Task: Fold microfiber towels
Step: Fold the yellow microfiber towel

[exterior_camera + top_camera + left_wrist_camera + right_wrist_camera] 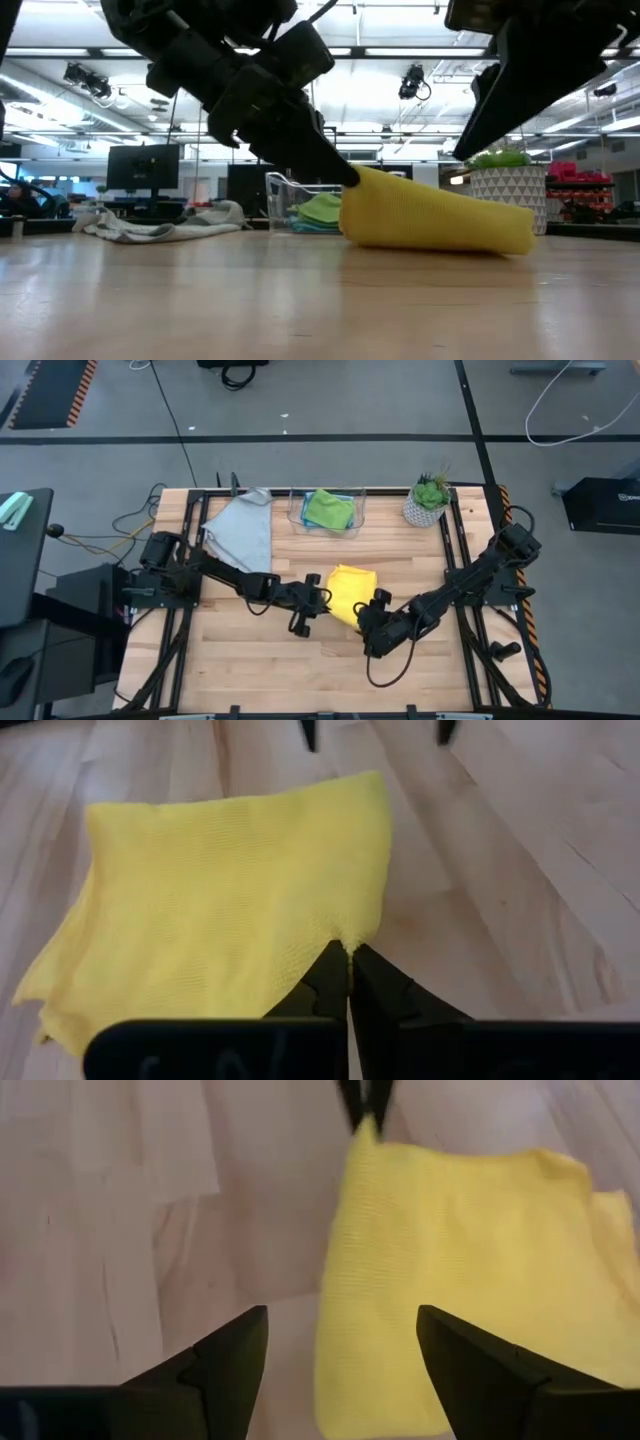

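We note left gripper [348,952] pinched on yellow towel [230,900] corner; right gripper [340,1342] gapes, empty, opposite.

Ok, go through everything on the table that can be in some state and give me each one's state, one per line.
yellow towel: partly folded, corner pinched
left gripper: shut on yellow towel's corner
right gripper: open, at the towel's edge, holding nothing
grey towel: spread loose, unfolded
green towel: folded, in clear bin
light blue towel: under green one
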Controlling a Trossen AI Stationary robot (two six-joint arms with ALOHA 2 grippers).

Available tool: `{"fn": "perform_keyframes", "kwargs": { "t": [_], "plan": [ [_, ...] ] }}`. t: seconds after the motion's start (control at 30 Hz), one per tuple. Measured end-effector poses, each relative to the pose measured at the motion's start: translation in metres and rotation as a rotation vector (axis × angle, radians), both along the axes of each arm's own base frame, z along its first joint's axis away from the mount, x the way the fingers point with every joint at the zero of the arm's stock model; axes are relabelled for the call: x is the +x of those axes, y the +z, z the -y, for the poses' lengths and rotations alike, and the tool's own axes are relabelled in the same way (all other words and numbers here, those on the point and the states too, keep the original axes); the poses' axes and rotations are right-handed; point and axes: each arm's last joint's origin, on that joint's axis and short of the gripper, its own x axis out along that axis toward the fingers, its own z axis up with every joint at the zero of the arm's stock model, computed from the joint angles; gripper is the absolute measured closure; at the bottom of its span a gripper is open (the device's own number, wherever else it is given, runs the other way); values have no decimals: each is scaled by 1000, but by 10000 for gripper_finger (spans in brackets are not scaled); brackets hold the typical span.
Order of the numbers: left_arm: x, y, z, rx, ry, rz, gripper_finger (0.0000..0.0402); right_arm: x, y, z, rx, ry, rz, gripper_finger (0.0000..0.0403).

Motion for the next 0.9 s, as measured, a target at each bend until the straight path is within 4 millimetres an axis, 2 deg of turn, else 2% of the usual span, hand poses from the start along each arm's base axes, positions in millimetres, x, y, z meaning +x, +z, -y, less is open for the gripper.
{"fn": "perform_keyframes", "kwargs": {
  "t": [0.2,0.33,0.5,0.63,0.9],
  "plan": [
    [1,0,-4,-21,25,0,394,13,-24,-16,-58,18,-103,139],
    [1,0,-5,-36,38,-3,395,19,-31,-28,-127,-53,-160,144],
    [1,0,-5,-39,39,-2,394,19,-47,-38,-162,-117,-221,171],
    [1,0,-5,-43,42,-3,395,16,-54,-41,-161,-158,-235,226],
    [0,0,-5,-73,63,-10,395,9,-45,-43,-198,-217,-171,387]
  ]
}}
